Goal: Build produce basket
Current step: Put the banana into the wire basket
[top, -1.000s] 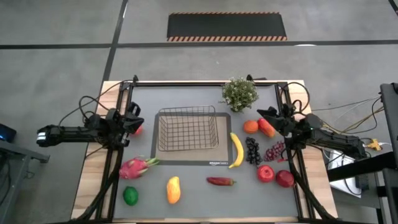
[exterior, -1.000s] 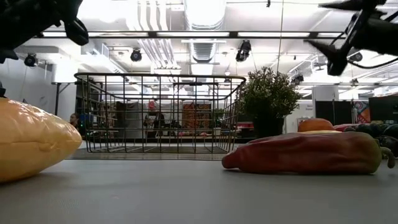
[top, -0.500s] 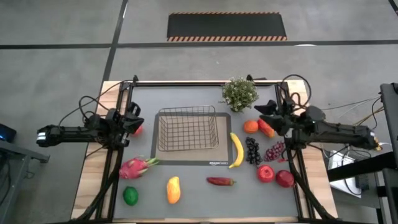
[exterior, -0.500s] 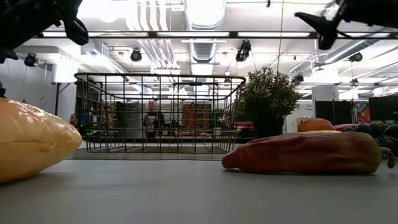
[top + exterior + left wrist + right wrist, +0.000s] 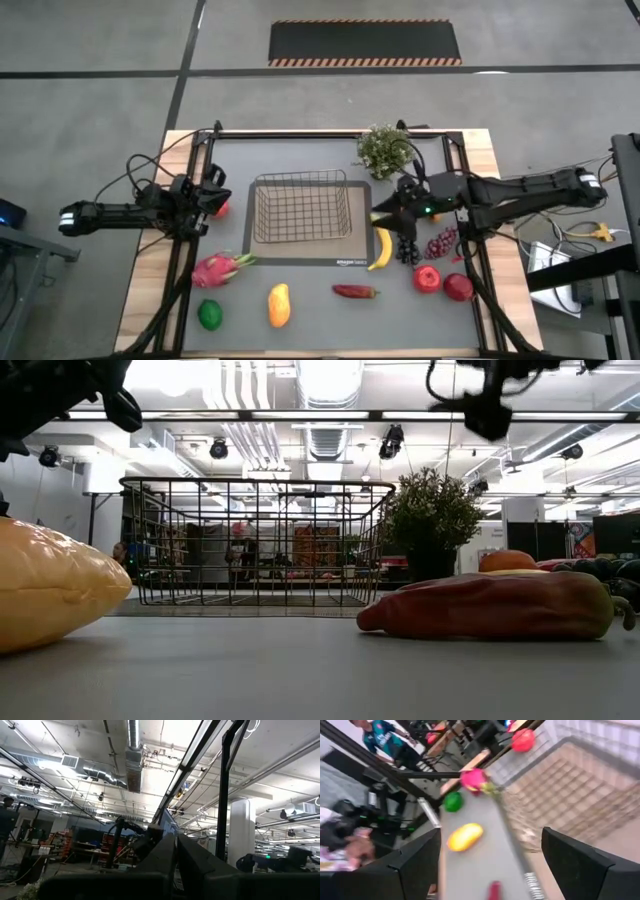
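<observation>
The wire basket (image 5: pixel 302 208) stands on a dark mat at the table's middle. Produce lies around it: banana (image 5: pixel 381 246), dark grapes (image 5: pixel 405 244), two red apples (image 5: pixel 427 279), red pepper (image 5: pixel 355 291), mango (image 5: pixel 279 305), lime (image 5: pixel 210 314), dragon fruit (image 5: pixel 218 268), and another apple (image 5: pixel 222 209) at the left. My right gripper (image 5: pixel 383 214) is open and hovers above the banana's far end, just right of the basket; its wrist view looks over the mango (image 5: pixel 465 836) and basket (image 5: pixel 570 795). My left gripper (image 5: pixel 215 194) waits, shut, left of the basket.
A potted plant (image 5: pixel 385 148) stands beyond the basket's far right corner, close to my right arm. A metal frame runs along the table's edges. In the low view the pepper (image 5: pixel 490 605) and mango (image 5: pixel 50 585) lie nearest, with the basket (image 5: pixel 258 540) behind. People show in the room.
My right arm has stretched from the table's right edge toward the left, passing over the orange and stopping above the banana's far end beside the basket. Its wrist has turned toward the basket. The produce and the basket have stayed in place.
</observation>
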